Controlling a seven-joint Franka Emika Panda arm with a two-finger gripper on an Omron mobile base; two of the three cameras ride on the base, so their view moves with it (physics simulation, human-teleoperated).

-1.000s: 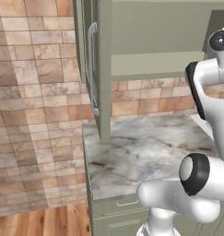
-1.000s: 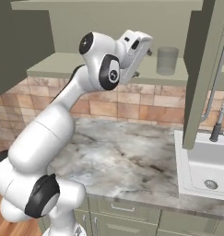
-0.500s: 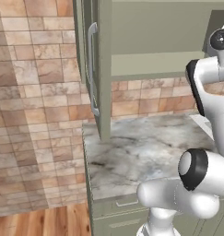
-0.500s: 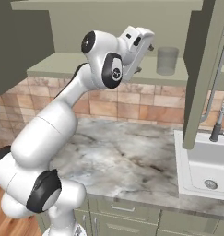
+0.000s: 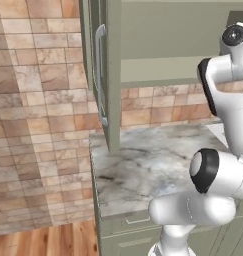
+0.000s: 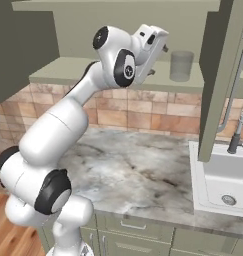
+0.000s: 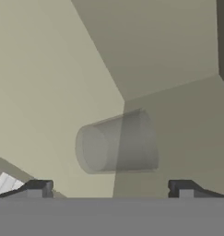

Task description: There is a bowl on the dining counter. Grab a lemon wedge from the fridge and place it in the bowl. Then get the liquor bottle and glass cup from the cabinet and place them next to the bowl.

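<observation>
The glass cup (image 6: 181,65), a clear greyish tumbler, stands upright on the lower shelf of the open cabinet (image 6: 118,75). My gripper (image 6: 159,60) is raised to shelf height just left of the cup, open, a short gap away from it. In the rolled hand view the glass cup (image 7: 118,143) lies straight ahead, beyond my gripper (image 7: 111,189), whose dark fingertips (image 7: 37,188) stand wide apart with nothing between them. The liquor bottle, bowl, lemon wedge, fridge and dining counter are out of view.
An open cabinet door (image 6: 220,80) hangs right of the cup, another door (image 5: 100,75) at the left. Below lies a marble worktop (image 6: 138,170) with a white sink (image 6: 218,175) and faucet (image 6: 238,135) at the right. A brick wall (image 5: 38,125) backs it.
The hand has crept slightly up and right toward the glass cup. The jaws stay open and the cup has not moved.
</observation>
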